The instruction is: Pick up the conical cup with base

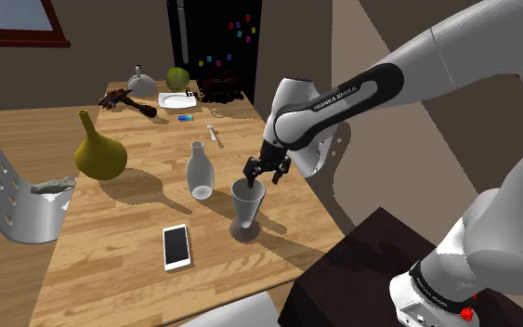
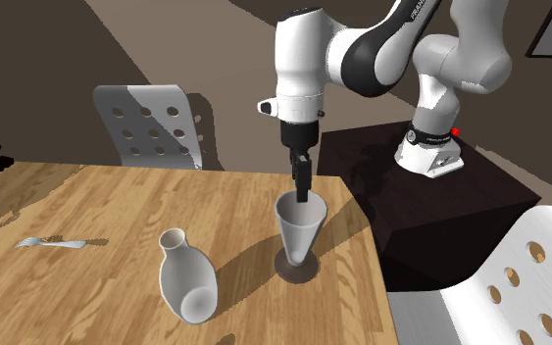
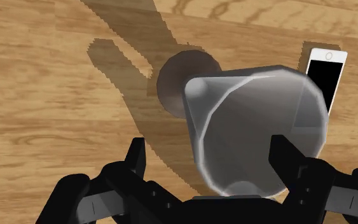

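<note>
Conical cup [image 3: 254,121] is sitting right beneath my claw [image 3: 210,145]; I'm holding the fingers apart, one over its mouth, one outside the rim.

Soft light is falling on the bench [image 1: 111,232] from the shoulder view's upper left. The olive vase [image 1: 99,150] and the conical cup [image 1: 247,206] are casting long shadows toward that view's lower right. The walls behind are sitting dim. In the wrist view the shadow of the claw [image 3: 209,149] is lying across the wood with stair-stepped edges, and the cup's rim is catching a pale glint.
</note>
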{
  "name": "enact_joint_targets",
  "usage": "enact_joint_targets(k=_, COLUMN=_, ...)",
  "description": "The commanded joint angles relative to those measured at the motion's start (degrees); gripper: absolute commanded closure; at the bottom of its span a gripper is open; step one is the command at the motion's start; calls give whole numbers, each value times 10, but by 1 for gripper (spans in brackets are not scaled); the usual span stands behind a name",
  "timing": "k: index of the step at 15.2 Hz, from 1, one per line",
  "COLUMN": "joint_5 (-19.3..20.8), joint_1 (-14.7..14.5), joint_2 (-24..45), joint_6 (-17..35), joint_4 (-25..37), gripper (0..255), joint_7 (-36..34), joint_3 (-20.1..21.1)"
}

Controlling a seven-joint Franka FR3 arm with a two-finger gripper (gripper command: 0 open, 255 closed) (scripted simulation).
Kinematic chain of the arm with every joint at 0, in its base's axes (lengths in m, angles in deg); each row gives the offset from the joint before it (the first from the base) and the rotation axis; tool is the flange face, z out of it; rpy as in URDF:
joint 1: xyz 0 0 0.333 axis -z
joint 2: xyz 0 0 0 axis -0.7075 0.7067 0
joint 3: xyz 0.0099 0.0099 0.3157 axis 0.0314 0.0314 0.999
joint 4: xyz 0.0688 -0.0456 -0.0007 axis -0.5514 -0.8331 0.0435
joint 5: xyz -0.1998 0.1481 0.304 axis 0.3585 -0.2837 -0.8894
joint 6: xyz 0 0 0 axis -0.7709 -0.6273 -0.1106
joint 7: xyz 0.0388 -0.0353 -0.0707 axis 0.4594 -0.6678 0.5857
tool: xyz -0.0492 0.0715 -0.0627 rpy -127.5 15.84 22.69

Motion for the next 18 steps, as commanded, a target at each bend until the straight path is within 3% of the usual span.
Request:
enact_joint_targets(k=1, joint_5=-2, joint_1=-1, joint_2=12, joint_6=15, joint_4=-3, gripper=0, joint_7=3, joint_3=1)
enact_joint_targets(k=6, joint_5=-6, joint_1=-1, joint_2=33, joint_6=41, joint_4=-8, gripper=0, joint_7=10, joint_3=2)
enact_joint_targets(k=7, joint_5=-5, joint_1=-1, joint_2=36, joint_6=40, joint_4=-5, gripper=255, joint_7=9, joint_3=1)
enact_joint_targets(k=18, joint_5=-4, joint_1=-1, joint_2=21, joint_6=26, joint_4=-6, gripper=255, joint_7=6, joint_3=1)
